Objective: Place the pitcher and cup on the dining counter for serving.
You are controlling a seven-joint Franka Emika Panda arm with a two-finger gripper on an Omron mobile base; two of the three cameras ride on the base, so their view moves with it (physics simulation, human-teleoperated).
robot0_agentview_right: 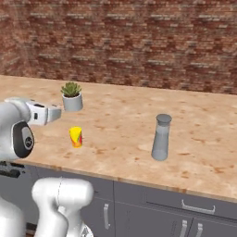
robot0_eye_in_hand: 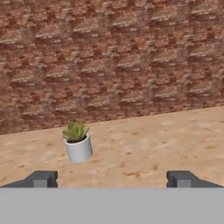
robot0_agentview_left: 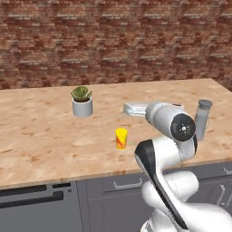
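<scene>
Pincer (robot0_eye_in_hand: 111,179) spread wide with nothing between its tips, and in the hand view it looks out level over the table (robot0_agentview_left: 41,136) toward the brick wall (robot0_agentview_left: 113,41), its two dark fingertips (robot0_eye_in_hand: 41,178) well apart at the bottom of the shot. And look where the goods are: the pitcher (robot0_agentview_right: 161,138) stands upright on the wood-grain top, cap on, toward the right-hand end and near the front edge. The cup (robot0_agentview_right: 76,137) stands upright too, well apart from the pitcher, out in front of the little potted plant (robot0_agentview_right: 71,96). Both sit on the serving surface, so by my reading the placing is as good as done and the step in hand is simply getting clear.

How to do that well? Pull the arm (robot0_agentview_left: 174,129) back and up, I would say, keeping the elbow away from the pitcher, which stands just beside it in the left base view. That one is tall and narrow, so a nudge near the cap could tip it. The cup is low and looks less at risk.

As for the room: a long light wooden top over grey cabinet fronts (robot0_agentview_right: 152,203) with handles, bare red brick behind, and the pale shape of my own gripper hand held above the wood.
</scene>
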